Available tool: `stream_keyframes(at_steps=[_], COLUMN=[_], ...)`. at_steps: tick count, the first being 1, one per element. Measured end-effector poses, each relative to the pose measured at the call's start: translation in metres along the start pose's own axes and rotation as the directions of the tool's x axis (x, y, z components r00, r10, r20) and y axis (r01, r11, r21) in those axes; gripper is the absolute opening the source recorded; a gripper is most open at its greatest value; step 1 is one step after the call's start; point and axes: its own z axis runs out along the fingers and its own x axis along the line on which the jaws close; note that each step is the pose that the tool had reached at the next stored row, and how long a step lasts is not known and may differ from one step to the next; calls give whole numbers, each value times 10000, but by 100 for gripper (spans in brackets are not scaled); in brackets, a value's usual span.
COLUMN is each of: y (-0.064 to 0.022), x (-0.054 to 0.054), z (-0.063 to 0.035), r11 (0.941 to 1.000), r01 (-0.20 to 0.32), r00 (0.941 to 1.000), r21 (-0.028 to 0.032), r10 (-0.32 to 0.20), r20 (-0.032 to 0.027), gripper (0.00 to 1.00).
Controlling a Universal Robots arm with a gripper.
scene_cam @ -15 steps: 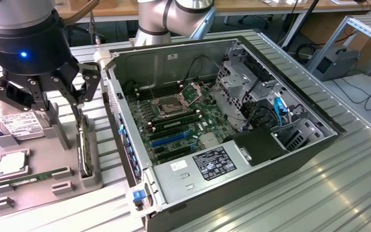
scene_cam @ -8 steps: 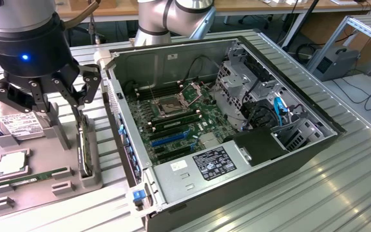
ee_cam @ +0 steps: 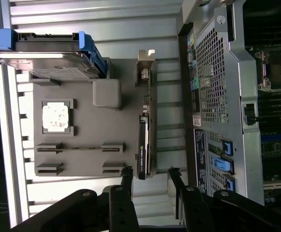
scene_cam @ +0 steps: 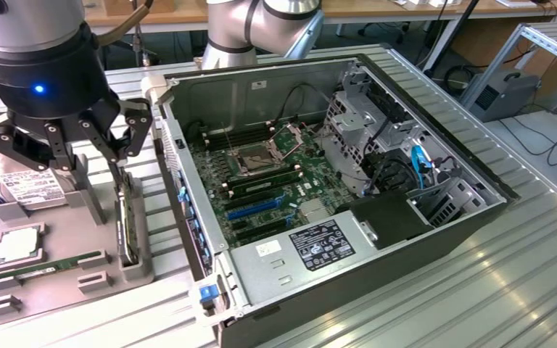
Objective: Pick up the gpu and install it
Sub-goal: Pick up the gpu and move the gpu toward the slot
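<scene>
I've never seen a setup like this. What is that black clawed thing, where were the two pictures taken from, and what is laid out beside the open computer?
The black claw is the gripper at the end of a robot arm; its fingers are open and hold nothing. One picture comes from a camera off the arm, looking down on the whole bench. The other comes from a camera on the arm's wrist, so you see the fingertips with the parts beyond them. On a grey tray wait computer parts: a hard drive, a processor chip, a green memory stick, and the gpu, a thin dark card standing on edge. The gripper hangs over the tray, roughly in line with that card. Beside the tray lies the open computer case.
</scene>
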Motion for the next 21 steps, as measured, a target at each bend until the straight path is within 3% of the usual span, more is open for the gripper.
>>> stream_keyframes(at_steps=[21], y=[-4], x=[2], z=[71], r11=[10000], r01=[0], r00=[10000], r21=[0], r10=[0], r20=[0], gripper=[42])
